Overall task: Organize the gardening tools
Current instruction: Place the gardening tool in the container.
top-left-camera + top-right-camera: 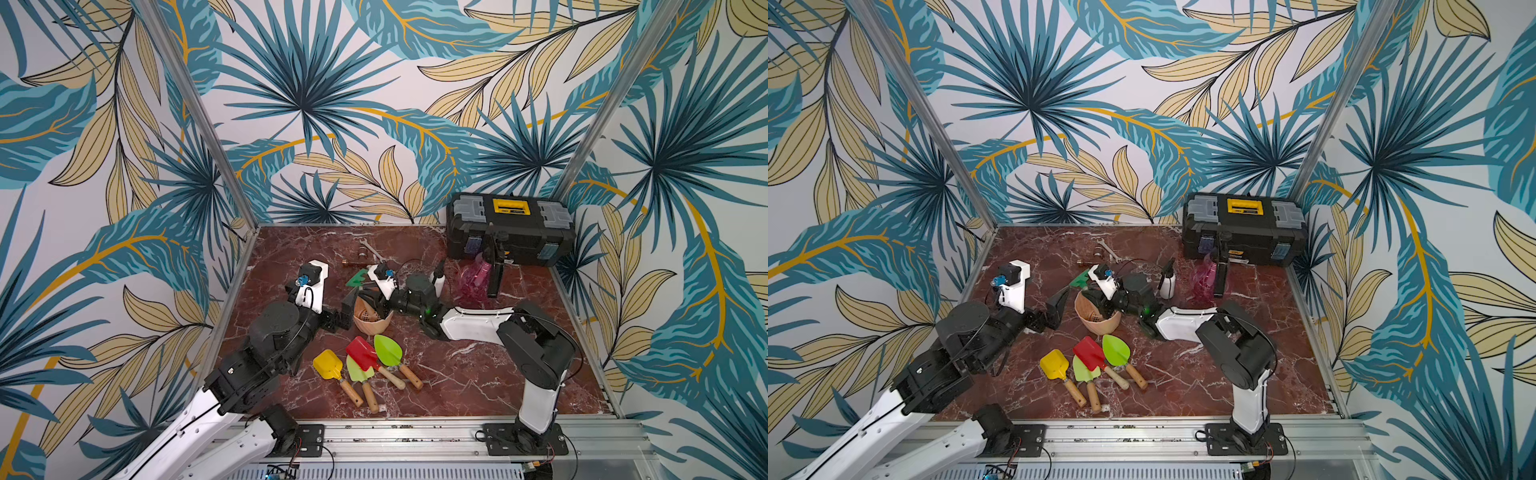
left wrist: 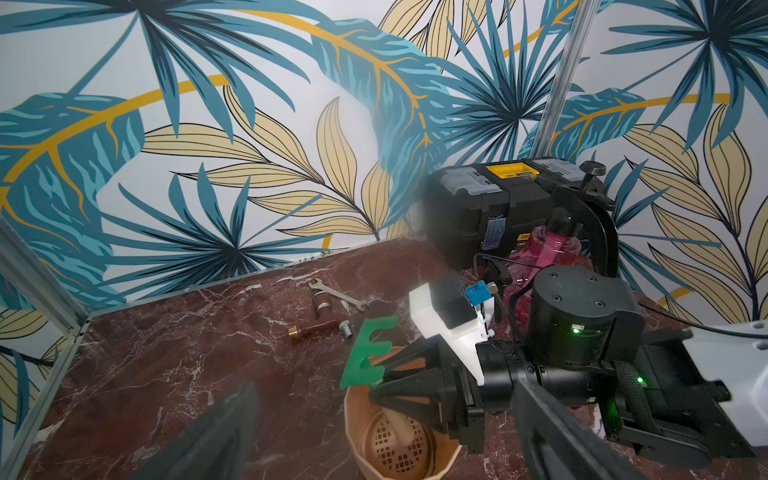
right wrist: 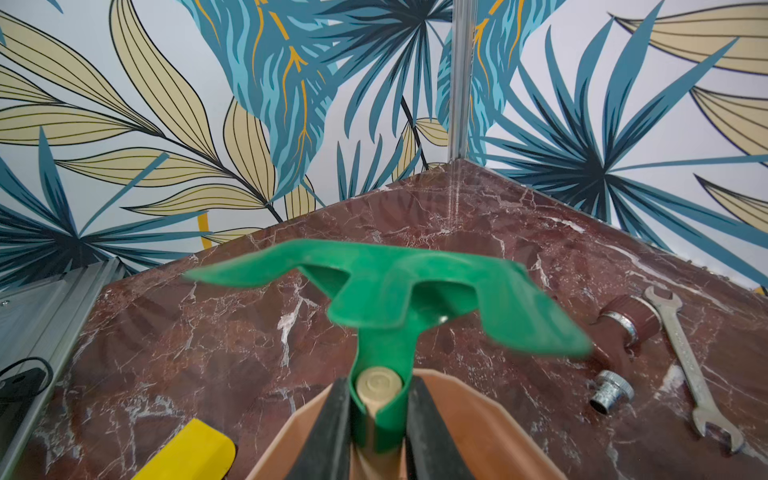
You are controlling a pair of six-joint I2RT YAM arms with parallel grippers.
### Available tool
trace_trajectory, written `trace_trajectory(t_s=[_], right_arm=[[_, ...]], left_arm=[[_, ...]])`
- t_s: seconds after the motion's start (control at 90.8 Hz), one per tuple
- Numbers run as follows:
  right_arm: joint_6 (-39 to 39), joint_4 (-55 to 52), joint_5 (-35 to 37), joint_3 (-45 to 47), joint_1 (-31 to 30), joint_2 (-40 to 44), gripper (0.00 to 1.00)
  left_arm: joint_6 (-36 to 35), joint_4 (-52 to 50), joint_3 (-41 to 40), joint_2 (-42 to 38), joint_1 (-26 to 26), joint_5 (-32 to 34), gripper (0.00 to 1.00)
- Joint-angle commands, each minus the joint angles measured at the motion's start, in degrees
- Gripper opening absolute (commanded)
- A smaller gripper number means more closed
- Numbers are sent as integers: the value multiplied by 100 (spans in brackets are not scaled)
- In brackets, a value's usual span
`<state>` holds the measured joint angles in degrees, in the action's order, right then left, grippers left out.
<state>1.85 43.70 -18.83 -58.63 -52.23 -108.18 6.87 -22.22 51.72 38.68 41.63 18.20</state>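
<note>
Right gripper (image 3: 378, 399) is clenched on the dark-green rake (image 3: 386, 291), jaws pinching the green socket where the head meets the wooden handle. The handle runs down into the terracotta pot (image 1: 374, 328). The head stands clear above the rim, leaning toward 11 o'clock. Can't tell if the handle end touches the pot bottom. Pot sits about mid-table (image 1: 457, 374). Left gripper (image 1: 1047, 313) is released, jaws wide, nothing in them, just beside the pot at its 9 o'clock. Other tools lie flat in a bunch at the pot's 6 o'clock, heads toward the pot: yellow shovel (image 1: 328, 365), near lime-green tool (image 1: 356, 372), red shovel (image 1: 361, 353) lying across it, far lime-green tool (image 1: 388, 350). White spray bottle (image 1: 1168, 284) stands upright at the pot's 2 o'clock. Pink spray bottle (image 1: 1202, 276) is farther out the same way, in front of the black-and-yellow toolbox (image 1: 1246, 232) in the table's 1 o'clock corner. Wrench (image 3: 685, 357) and small fittings (image 3: 611, 390) lie at the pot's 12 o'clock, near the back wall.
</note>
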Motion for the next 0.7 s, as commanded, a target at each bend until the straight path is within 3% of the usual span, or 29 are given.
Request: trace_trajectory(t_s=[0.0,0.694], right_arm=[[-98,-61,-51,-121,11,-90,23],[-83,-565,156,-453,-2,-471,27]], left_arm=[[-11,-9,-62,-79,-22,113,100],[-35,47,-162,-123,-22,202,100]])
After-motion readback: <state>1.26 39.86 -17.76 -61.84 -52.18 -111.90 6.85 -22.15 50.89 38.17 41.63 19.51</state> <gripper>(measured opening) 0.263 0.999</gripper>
